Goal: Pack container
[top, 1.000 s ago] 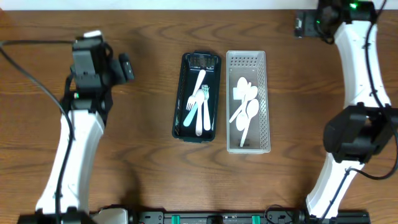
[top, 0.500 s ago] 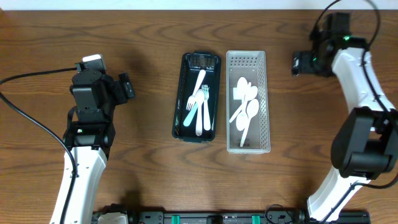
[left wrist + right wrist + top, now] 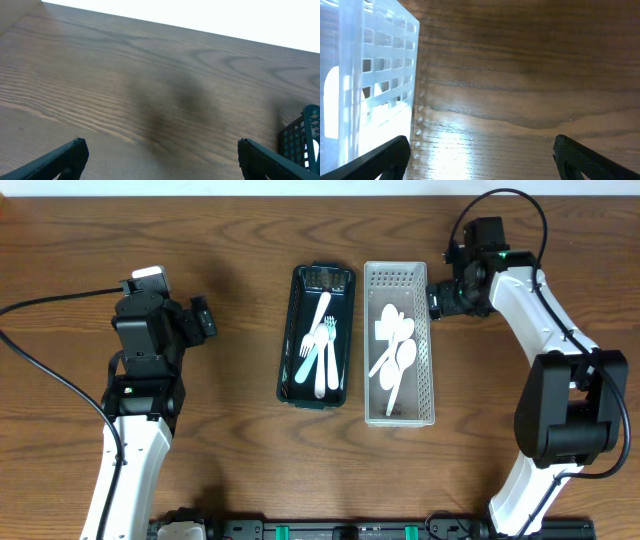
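1. right gripper: spread wide, empty, just beside the upper right wall of the white basket.
2. spoons inside it; forks in the dark basket alongside.
3. likely best: straddle that wall squarely, close without tilting.
4. left gripper: likewise spread, well apart.

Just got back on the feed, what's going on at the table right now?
Nothing is being held at the moment. The right gripper is open, close beside the far right corner of the white basket, which holds white spoons. The left gripper hovers open over bare table, well to the left of the dark basket, which holds white forks. The two baskets stand side by side mid-table.
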You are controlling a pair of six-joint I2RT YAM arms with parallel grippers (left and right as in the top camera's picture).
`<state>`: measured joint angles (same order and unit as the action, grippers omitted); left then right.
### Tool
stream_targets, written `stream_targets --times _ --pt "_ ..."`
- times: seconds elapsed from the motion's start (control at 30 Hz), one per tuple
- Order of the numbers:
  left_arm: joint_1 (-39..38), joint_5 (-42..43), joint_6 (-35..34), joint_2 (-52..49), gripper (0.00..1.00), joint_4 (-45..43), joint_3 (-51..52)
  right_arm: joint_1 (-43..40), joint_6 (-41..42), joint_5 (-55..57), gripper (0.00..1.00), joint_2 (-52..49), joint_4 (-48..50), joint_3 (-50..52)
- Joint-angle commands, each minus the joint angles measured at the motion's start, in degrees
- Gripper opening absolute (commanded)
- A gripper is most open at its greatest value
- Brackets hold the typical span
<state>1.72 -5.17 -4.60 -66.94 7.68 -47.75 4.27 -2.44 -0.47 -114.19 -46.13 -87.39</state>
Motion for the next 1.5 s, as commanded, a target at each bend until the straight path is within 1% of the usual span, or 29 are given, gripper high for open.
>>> stream_targets --times 0.0,0.17,0.3,0.47,0.73,0.87,0.97,1.07,1.2,1.27,1.33,1.47 --pt "0.09 -0.87 0.50 0.76 0.98 -0.13 0.17 0.70 -2.47 -2.34 0.94 0.17 0.04 0.31" --pt "0.09 -0.87 0.50 0.76 0.98 -0.13 0.17 0.68 -4.15 -6.86 0.95 0.20 0.04 0.31" --pt "0.09 -0.87 0.50 0.76 0.98 -0.13 0.17 0.68 -6.93 -12.68 0.95 0.20 -0.15 0.31" --pt "0.09 -0.87 0.50 0.76 0.98 -0.13 0.17 0.68 -7.15 -13.11 0.96 0.20 -0.33 0.31" --pt "0.09 -0.87 0.50 0.76 0.98 -0.11 0.17 -0.66 -7.52 -12.76 0.96 0.20 0.07 0.31" --pt "0.09 -0.87 0.50 0.76 0.98 -0.11 0.17 -1.92 -7.39 -7.96 0.99 0.35 0.66 -0.09" --pt "0.09 -0.87 0.50 0.76 0.98 -0.15 0.17 -3.04 -6.82 -2.95 0.99 0.76 2.75 -1.40" --pt "0.09 -0.87 0.52 0.72 0.98 -0.57 0.17 -3.67 -6.84 1.46 0.99 1.40 7.04 -4.48" --pt "0.09 -0.87 0.52 0.72 0.98 -0.76 0.17 -3.74 -8.00 4.66 0.99 1.60 13.46 -9.16" --pt "0.09 -0.87 0.52 0.72 0.98 -0.68 0.17 -3.74 -8.74 5.51 0.99 1.64 13.07 -11.37" --pt "-0.04 -0.87 0.63 1.11 0.98 -0.39 0.17 -3.76 -10.43 7.74 0.99 2.14 10.56 -12.68" --pt "-3.21 -0.85 7.06 3.89 0.98 0.15 0.72 -5.14 -8.55 7.52 0.99 4.85 7.15 -12.59"
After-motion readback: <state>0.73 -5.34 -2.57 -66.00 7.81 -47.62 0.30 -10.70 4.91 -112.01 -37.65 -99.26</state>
